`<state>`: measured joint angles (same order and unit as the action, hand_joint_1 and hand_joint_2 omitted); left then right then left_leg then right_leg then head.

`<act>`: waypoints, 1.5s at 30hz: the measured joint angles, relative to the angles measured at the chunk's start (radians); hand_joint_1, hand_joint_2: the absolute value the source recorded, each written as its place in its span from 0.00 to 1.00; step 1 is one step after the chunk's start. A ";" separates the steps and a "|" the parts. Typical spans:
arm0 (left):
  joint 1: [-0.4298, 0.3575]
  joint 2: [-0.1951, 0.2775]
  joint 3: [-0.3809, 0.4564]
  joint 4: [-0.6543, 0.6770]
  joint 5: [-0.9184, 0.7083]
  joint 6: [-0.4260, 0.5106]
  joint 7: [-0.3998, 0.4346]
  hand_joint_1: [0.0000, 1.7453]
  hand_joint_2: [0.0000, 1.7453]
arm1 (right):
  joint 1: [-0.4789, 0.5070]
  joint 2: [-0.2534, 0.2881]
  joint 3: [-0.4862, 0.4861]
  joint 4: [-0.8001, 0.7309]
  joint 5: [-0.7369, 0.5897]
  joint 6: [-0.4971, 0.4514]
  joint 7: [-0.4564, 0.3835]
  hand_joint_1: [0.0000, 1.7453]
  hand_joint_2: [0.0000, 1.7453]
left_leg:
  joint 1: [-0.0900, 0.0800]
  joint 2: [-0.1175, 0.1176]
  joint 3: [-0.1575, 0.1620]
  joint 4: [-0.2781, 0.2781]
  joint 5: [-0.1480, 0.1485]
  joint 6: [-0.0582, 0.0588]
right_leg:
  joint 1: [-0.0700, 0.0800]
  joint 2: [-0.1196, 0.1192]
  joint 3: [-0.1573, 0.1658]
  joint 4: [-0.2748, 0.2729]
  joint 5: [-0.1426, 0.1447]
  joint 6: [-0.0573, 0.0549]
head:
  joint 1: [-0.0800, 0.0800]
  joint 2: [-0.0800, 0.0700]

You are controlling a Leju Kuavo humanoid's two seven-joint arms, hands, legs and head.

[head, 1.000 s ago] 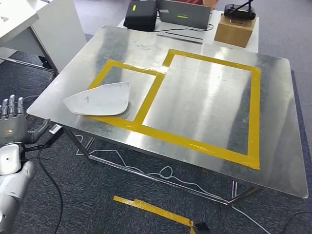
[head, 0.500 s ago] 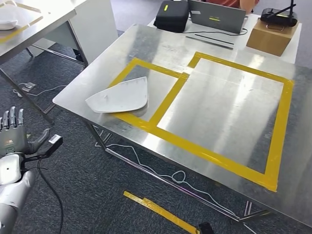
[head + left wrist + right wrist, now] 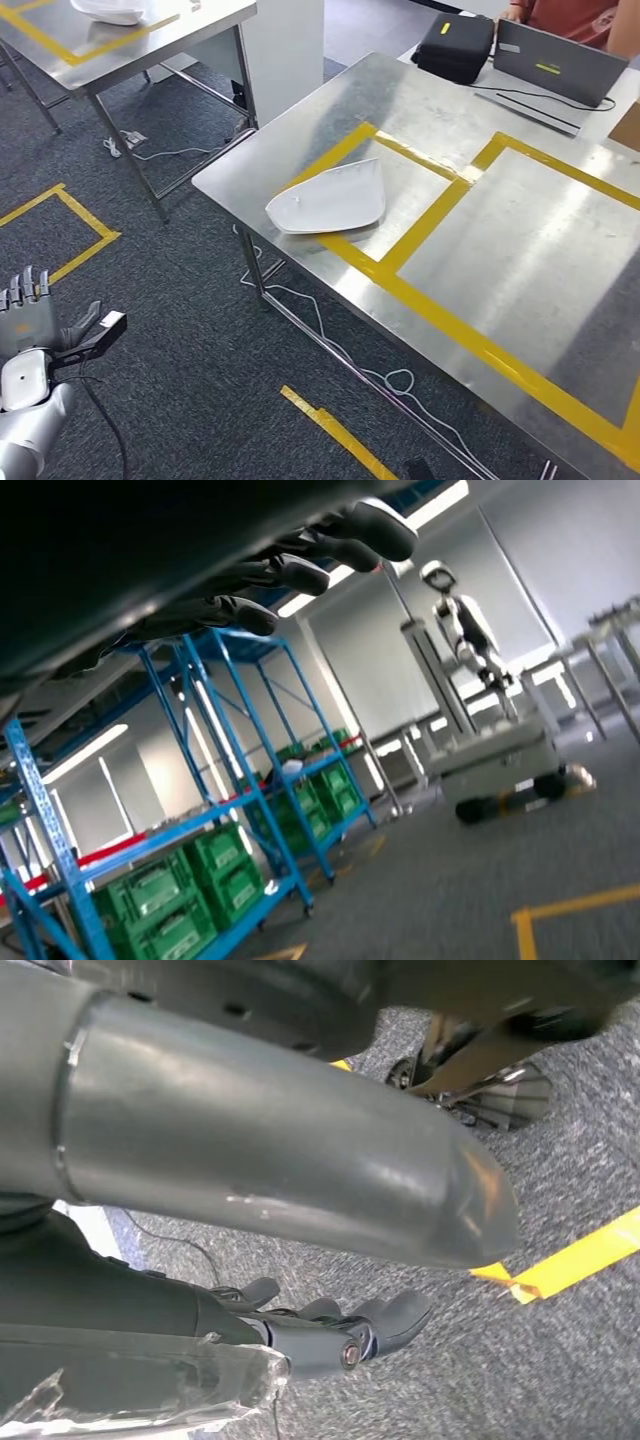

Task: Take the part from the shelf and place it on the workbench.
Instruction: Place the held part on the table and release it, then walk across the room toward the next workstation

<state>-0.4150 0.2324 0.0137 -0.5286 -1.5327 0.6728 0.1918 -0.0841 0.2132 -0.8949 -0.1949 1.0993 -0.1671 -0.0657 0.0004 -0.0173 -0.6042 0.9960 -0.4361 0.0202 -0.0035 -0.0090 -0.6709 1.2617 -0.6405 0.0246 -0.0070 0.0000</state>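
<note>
One white part [image 3: 330, 199], flat and roughly triangular, lies on the steel table [image 3: 453, 110], only partly inside the smaller yellow-taped rectangle [image 3: 377, 205] near the table's near-left corner; it covers the tape at the rectangle's near-left corner and sticks out past it. Beside that rectangle, a larger yellow-taped frame [image 3: 521, 360] runs off toward the right. At the table's far side: a black case [image 3: 457, 47], then a grey laptop [image 3: 558, 66] with a person's arm [image 3: 604, 20] behind it. A second steel table [image 3: 151, 40] stands well apart at upper left, also marked with yellow tape, carrying another white piece [image 3: 109, 10]. Grey carpet below, with a yellow taped square [image 3: 56, 225], a loose yellow strip [image 3: 336, 430] and white cable [image 3: 362, 370] under the table. Left hand [image 3: 30, 315] is raised at lower left, well apart from the table, palm flat, fingers straight and apart, holding nothing. Right hand [image 3: 332, 1330] hangs above the carpet; fingers loosely curved, spread, gripping nothing. Left wrist view: blue shelf racks [image 3: 249, 810] with green crates [image 3: 219, 865], and a white robot [image 3: 464, 630] on a wheeled stand.
</note>
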 joint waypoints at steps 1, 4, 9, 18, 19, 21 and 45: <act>0.008 -0.007 0.013 0.010 0.012 -0.006 -0.019 0.00 0.00 | 0.001 0.000 -0.002 0.000 -0.001 0.001 0.000 0.00 0.00 | 0.000 -0.015 0.001 0.000 0.000 0.000 | 0.000 0.005 -0.025 0.037 -0.003 0.000 | 0.000 0.000; 0.044 -0.038 0.078 0.043 0.097 -0.009 -0.126 0.00 0.00 | 0.002 -0.001 -0.008 0.000 -0.004 0.003 0.000 0.00 0.00 | 0.000 -0.058 0.006 0.001 -0.003 -0.002 | 0.000 0.026 0.011 -0.082 0.094 -0.007 | 0.000 0.000; 0.120 -0.110 0.221 0.099 0.247 -0.012 -0.293 0.00 0.00 | 0.002 -0.003 -0.020 0.000 -0.004 0.001 0.002 0.00 0.00 | 0.006 -0.115 0.000 0.002 -0.002 -0.025 | -0.007 0.094 0.098 -0.251 0.150 -0.018 | -0.001 0.000; 0.252 -0.228 0.430 0.206 0.422 -0.198 -0.373 0.00 0.00 | 0.007 -0.001 -0.033 0.000 0.000 -0.010 0.017 0.00 0.00 | 0.013 0.013 -0.119 0.253 -0.106 -0.057 | -0.006 -0.032 0.123 -0.269 0.142 -0.044 | -0.012 0.000; 0.276 -0.244 0.455 0.219 0.447 -0.221 -0.372 0.00 0.00 | 0.007 0.000 -0.034 0.000 0.002 -0.012 0.020 0.00 0.00 | 0.014 0.023 -0.086 0.195 -0.074 -0.057 | -0.006 -0.043 0.127 -0.269 0.138 -0.041 | -0.012 0.000; 0.308 -0.271 0.506 0.238 0.490 -0.253 -0.376 0.00 0.00 | 0.007 0.001 -0.035 0.000 0.005 -0.015 0.025 0.00 0.00 | 0.009 0.070 -0.014 0.063 -0.027 -0.051 | 0.000 -0.068 0.136 -0.268 0.129 -0.031 | -0.012 0.000; 0.338 -0.442 0.939 0.303 0.767 -0.377 -0.161 0.00 0.00 | 0.005 -0.004 -0.056 -0.001 0.012 -0.013 0.036 0.00 0.00 | 0.003 -0.002 -0.062 0.184 -0.124 -0.049 | -0.012 0.005 0.148 -0.273 0.132 -0.034 | -0.002 0.000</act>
<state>-0.0770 -0.2092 0.9530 -0.2255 -0.7652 0.2958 0.0312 -0.0788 0.2096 -0.9509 -0.1962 1.1110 -0.1800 -0.0299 0.0032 -0.0190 -0.6664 1.1797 -0.5599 -0.0289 -0.0150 -0.0037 -0.5228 0.9888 -0.5088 -0.0095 -0.0093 0.0000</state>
